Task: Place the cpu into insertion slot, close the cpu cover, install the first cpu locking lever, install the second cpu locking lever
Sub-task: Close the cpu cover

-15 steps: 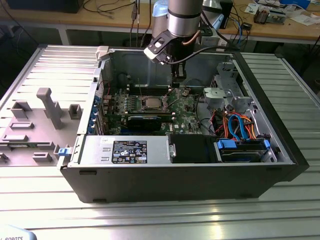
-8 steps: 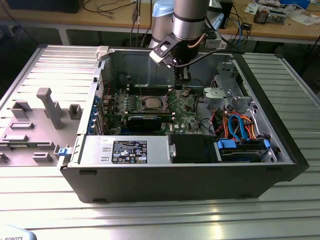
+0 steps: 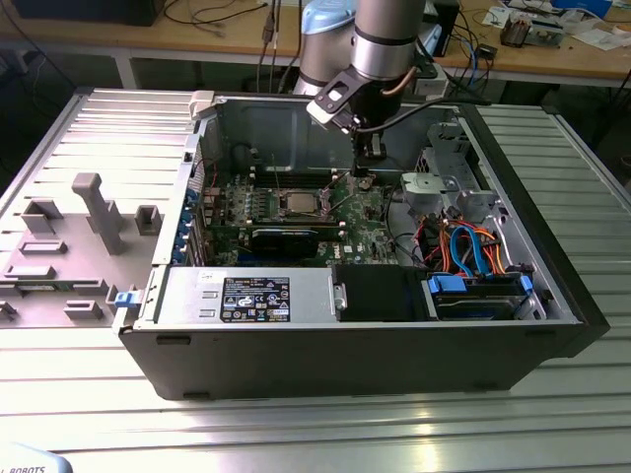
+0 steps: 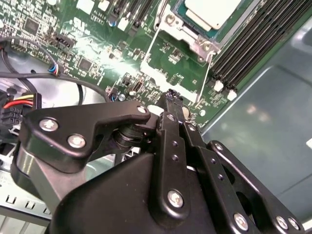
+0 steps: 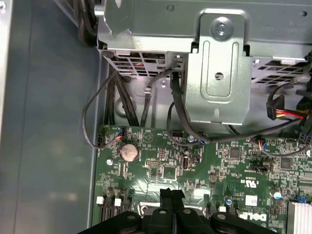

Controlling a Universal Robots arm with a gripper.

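Supporting table: slatted metal, cut off at the exterior view's lower and side edges. Bare slats lie around the case.
Computer case: lies open-side up in the middle of the exterior view. Its dark near wall hides the lower edge of the interior, and its walls close the work space in on all four sides.
Arm: enters at the upper middle of the exterior view, cut off by the top edge, and reaches down between the case's far wall and the drive cage.
Motherboard: green, partly covered by cables. The first wrist view shows its edge beside the bare case floor.
Drive cage: silvery, at the exterior view's right of the gripper. The first wrist view shows it close, with black cables hanging in front.
Gripper: black fingers pressed together in both wrist views, with no object seen between them. The tips hang low over the board, but whether they touch it cannot be told.
Insertion slot: silvery rim, partly cut off by the second wrist view's edge. The cover is not down.
Cpu: lies in the slot, at the exterior view's left of the gripper and apart from it.
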